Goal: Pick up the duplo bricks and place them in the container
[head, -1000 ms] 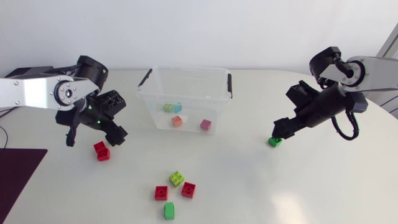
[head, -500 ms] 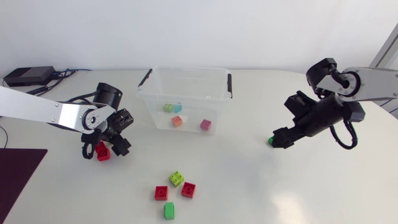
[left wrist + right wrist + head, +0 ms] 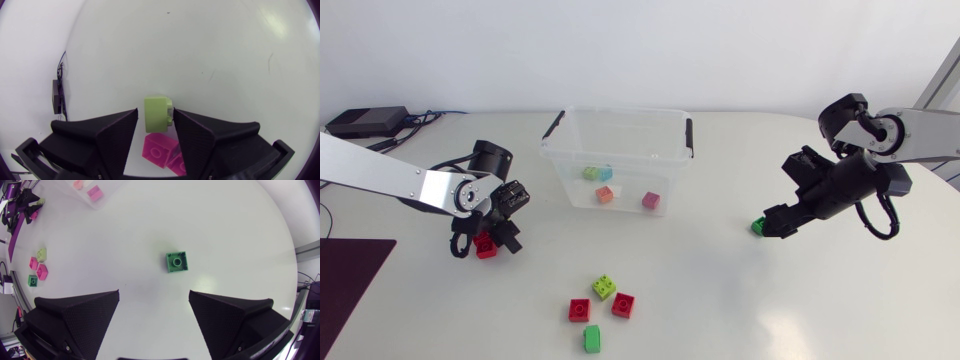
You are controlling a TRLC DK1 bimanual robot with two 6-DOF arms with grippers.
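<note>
Left gripper (image 3: 155,111): fingers partly apart, gripping nothing. Pale green brick (image 3: 157,114) between tips, gap at 1 side. 2 red bricks (image 3: 485,246) under gripper.

Right gripper (image 3: 154,292): wide open, empty. Green brick (image 3: 177,262) on table (image 3: 740,310) just ahead, untouched.

Clear container (image 3: 620,112) mid-table holds 4: yellow-green brick (image 3: 590,173) beside blue brick (image 3: 606,172), orange brick (image 3: 605,194), pink brick (image 3: 651,200).

4 other loose bricks (image 3: 604,287) on table outside container.
</note>
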